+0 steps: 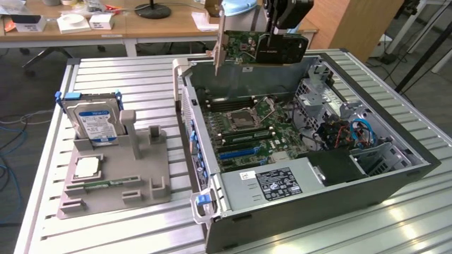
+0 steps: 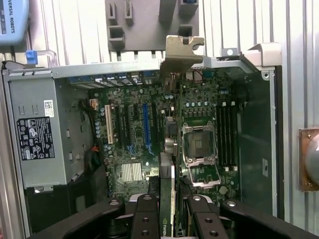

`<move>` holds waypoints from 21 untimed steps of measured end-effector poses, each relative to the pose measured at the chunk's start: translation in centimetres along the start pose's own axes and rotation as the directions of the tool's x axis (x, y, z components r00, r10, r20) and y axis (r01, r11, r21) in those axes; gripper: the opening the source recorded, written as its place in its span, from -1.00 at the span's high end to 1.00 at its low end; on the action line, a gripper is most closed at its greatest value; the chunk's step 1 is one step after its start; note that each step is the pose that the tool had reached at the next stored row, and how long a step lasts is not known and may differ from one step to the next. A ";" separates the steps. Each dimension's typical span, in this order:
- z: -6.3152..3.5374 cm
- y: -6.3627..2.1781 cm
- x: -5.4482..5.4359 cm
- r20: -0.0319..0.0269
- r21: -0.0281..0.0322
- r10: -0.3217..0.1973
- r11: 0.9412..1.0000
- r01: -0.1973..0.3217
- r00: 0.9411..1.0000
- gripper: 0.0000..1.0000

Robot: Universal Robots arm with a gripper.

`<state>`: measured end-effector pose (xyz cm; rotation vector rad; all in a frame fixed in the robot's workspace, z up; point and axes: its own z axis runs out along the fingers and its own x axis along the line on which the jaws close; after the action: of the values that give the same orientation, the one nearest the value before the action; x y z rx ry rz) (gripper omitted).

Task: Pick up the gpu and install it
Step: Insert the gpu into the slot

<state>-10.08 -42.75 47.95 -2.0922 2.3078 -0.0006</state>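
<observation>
Gripper [image 1: 281,38] clamped on gpu [image 1: 242,45] top edge; gpu upright between fingers, above open computer case [image 1: 395,177], over motherboard [image 1: 247,124].

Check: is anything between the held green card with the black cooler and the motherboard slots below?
Nothing visible. The gripper holds the green, black-cooled gpu card above the open grey metal computer case, and the blue and black expansion slots on its motherboard lie uncovered.

Partial "VERSAL ROBOTS" in dark letters on the blue arm cover [image 2: 12,20], "NVIDIA" on the gpu [image 2: 166,223] edge; power supply label [image 2: 35,138] and hard drive label [image 1: 97,123] print too small to read.
</observation>
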 end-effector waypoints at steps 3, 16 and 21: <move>0.40 0.01 0.0 0.000 0.000 0.000 1.000 0.000 1.000 0.48; 1.95 0.04 0.0 0.001 -0.001 -0.043 0.999 0.043 0.999 0.48; 2.70 0.05 0.1 0.001 -0.001 -0.053 0.999 0.053 0.999 0.48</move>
<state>-10.08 -42.75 45.25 -2.1531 2.2509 0.0009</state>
